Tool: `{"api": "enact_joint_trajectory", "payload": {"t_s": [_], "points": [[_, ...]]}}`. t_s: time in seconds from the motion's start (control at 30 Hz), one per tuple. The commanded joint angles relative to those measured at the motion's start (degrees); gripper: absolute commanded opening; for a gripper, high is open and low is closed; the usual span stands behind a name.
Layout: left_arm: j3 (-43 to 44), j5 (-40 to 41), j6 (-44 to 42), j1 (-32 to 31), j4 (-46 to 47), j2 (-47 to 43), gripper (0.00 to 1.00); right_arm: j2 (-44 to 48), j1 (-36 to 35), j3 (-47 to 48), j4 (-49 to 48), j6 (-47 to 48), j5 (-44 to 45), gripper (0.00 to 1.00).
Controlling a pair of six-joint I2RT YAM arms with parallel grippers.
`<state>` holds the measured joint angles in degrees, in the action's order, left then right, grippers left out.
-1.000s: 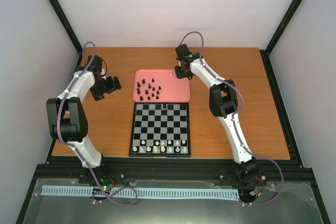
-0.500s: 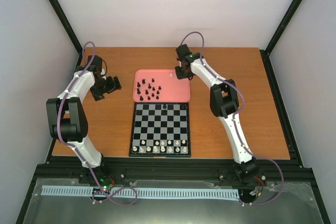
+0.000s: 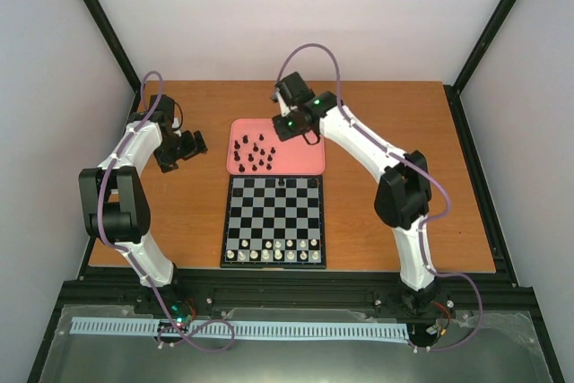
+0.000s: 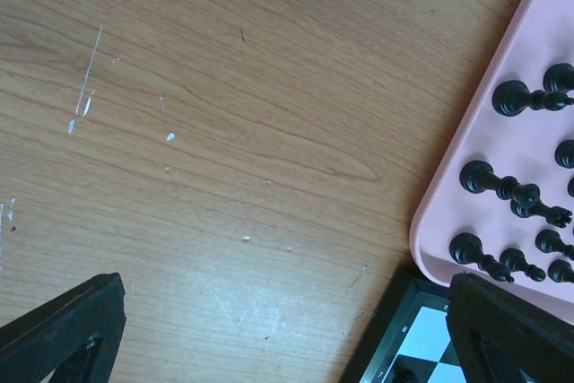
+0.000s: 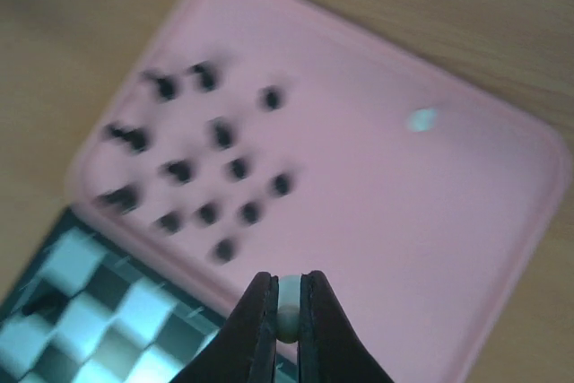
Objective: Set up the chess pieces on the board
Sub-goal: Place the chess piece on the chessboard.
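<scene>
The board (image 3: 273,221) lies at the table's middle, with cream-white chess pieces (image 3: 273,250) along its near rows and two black pieces (image 3: 281,183) on the far row. Several black pieces (image 3: 254,154) stand on the pink tray (image 3: 305,163). My right gripper (image 5: 287,322) is shut on a cream-white piece (image 5: 288,309), held above the tray (image 5: 377,221) near the board's far edge (image 5: 81,302). A pale piece (image 5: 421,119) stays on the tray. My left gripper (image 3: 190,143) hovers left of the tray, open and empty, fingers (image 4: 63,329) wide apart over bare wood.
The wooden table (image 3: 134,213) is ringed by black frame rails and white walls. In the left wrist view the tray's corner (image 4: 448,221) and the board's corner (image 4: 404,338) sit at the right.
My right arm has swung left from the tray's far right corner to over the tray, gripper shut on the cream-white piece. The left arm has not moved.
</scene>
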<state>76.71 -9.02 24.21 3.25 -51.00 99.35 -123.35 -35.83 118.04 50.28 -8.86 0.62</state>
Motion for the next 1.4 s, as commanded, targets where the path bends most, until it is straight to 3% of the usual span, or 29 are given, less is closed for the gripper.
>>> {"api": "enact_joint_trajectory", "payload": {"t_s": [0.0, 0.3, 0.53, 1.37], "points": [[0.7, 0.4, -0.2, -0.3, -0.3, -2.1, 1.0, 7.6, -7.5, -8.2, -2.4, 0.3, -4.5, 0.03], [1.1, -0.5, 0.3, -0.3, -0.7, -3.4, 1.0, 18.8, -20.7, -26.4, -9.2, 0.7, -9.4, 0.03], [-1.0, -0.1, 0.5, -0.3, 0.5, -5.1, 1.0, 22.2, -27.8, -36.4, -11.8, -0.4, -10.3, 0.03], [-2.5, 0.6, 0.2, -0.3, 0.7, -8.4, 1.0, 15.8, -29.6, -41.8, -16.5, -0.3, -15.4, 0.04]]}}
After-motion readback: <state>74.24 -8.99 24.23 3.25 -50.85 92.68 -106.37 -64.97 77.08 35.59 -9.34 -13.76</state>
